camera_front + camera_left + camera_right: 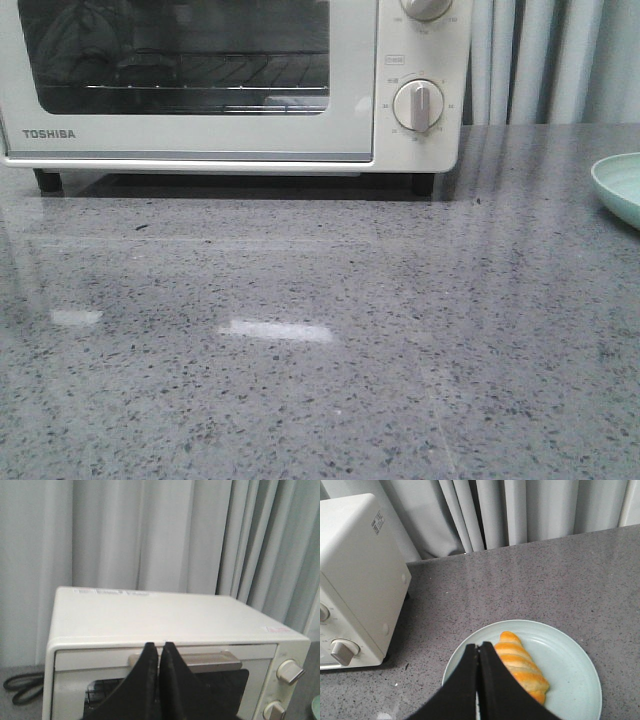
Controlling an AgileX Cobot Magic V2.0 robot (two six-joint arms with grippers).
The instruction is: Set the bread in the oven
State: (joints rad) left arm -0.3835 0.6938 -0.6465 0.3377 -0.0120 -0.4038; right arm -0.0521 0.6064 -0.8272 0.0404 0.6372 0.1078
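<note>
Two grippers, both jaws pressed together, empty | left gripper (159, 647) in front of closed oven (165, 625) door handle (210, 660) | right gripper (480, 647) above pale green plate (570, 655) | bread (520, 665) lies on plate, beside oven on grey counter (320, 330)

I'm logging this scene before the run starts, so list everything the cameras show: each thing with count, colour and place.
oven: one, white, at the back of the table, door shut
dials: two, cream, on the oven's right panel
bread: one, golden-orange with cream stripes, lying on the plate
plate: one, pale green, on the table to the right of the oven
table: one, speckled grey
curtain: grey, behind the table
cable: one, dark, coiled beside the oven
left pincer: black, shut, before the oven door
right pincer: black, shut, above the plate
</note>
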